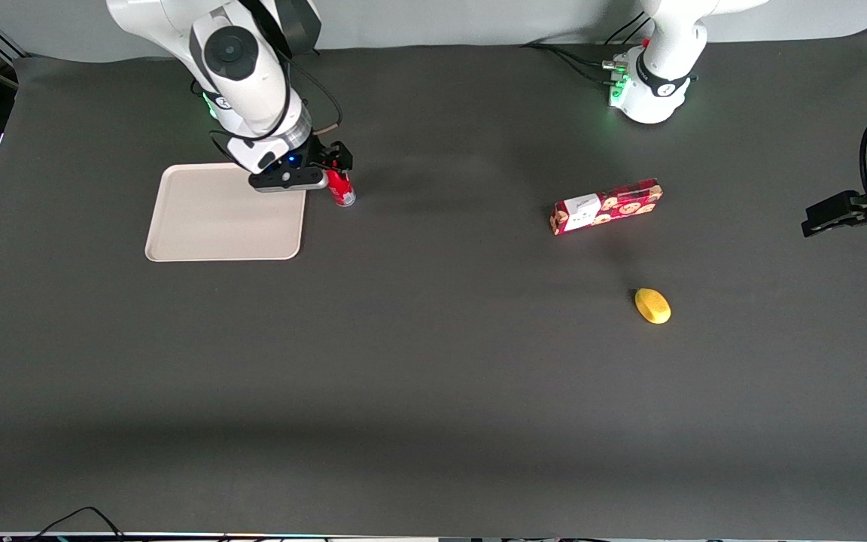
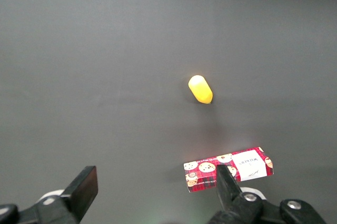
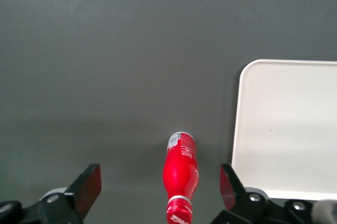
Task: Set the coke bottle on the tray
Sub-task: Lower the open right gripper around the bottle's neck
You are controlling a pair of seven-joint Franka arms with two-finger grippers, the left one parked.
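The gripper (image 3: 160, 184) hangs wide open above the upright bottle (image 3: 180, 174), just beside the tray (image 1: 208, 226). Light, rigid, likely slick; best gripped at mid-body.

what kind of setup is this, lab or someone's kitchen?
Most likely a robot lab bench. A dark mat covers the table, with arm bases and cabling at its edge. The props are sparse: tray, coke bottle, cookie box, a yellow object. The gripper is above the bottle, open.
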